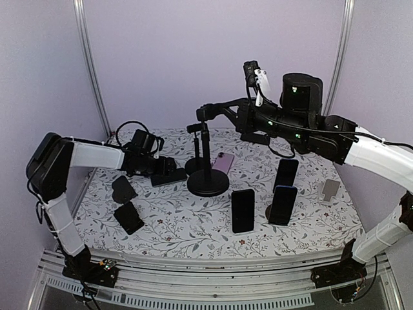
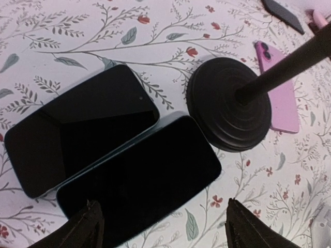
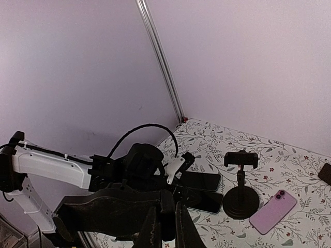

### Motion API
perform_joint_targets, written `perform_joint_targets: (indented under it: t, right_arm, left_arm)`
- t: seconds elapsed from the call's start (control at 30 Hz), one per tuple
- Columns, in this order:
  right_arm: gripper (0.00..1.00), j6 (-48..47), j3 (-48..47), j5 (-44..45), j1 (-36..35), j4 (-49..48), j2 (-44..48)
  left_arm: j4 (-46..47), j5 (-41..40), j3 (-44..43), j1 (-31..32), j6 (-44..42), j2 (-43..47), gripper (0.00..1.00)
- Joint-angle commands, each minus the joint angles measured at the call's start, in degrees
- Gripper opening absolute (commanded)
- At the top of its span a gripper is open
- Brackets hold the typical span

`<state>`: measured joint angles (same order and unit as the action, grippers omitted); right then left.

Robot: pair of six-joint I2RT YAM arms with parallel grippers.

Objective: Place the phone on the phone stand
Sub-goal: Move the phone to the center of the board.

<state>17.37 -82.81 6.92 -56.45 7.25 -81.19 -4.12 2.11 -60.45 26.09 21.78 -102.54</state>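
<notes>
From above, my left gripper [image 1: 161, 169] reaches low over the back-left part of the table [image 1: 193, 226], right at the phone [image 1: 173, 177] lying flat there. The stand [image 1: 195, 145] rises just beside it, toward the middle of the back edge. My right gripper [image 1: 205, 111] hangs high over the middle, holding a second stand in the air.

From my left wrist, my fingers [image 2: 88, 227] are spread wide with nothing between them. The phone lies directly below, screen up, between the two tips. A second phone [image 2: 77, 126] touches its far long side. The stand's round base sits just past the phone's end, with a pink phone [image 2: 279, 88] beyond it.

From my right wrist, that hand's fingers are closed on the second stand. The clamp of the stand on the table looks empty.

So I judge nothing is done yet: gripping, lifting and seating the phone all remain.
</notes>
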Motion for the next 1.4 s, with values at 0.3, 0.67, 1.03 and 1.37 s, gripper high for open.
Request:
perform_joint_targets:
  t: [0.3, 0.67, 1.03, 1.37]
  right_arm:
    - [0.01, 1.0, 1.0, -0.6, 0.1, -3.7, 3.6]
    - [0.01, 0.8, 1.9, -0.2, 0.0, -4.0, 3.9]
    - [0.02, 1.1, 2.8, -0.6, 0.0, -5.1, 4.1]
    - [0.01, 1.4, 3.1, -1.0, 0.1, -5.5, 4.0]
  left_arm:
    - [-7.5, -0.2, -12.8, -3.5, -4.7, -15.8, 0.82]
    - [-7.7, 2.8, -9.7, -1.9, -2.9, -15.6, 0.82]
    - [-3.8, 0.4, 1.8, 3.2, 0.0, -7.2, 0.82]
    - [-12.6, -10.1, -5.2, 5.8, -3.7, -14.8, 0.87]
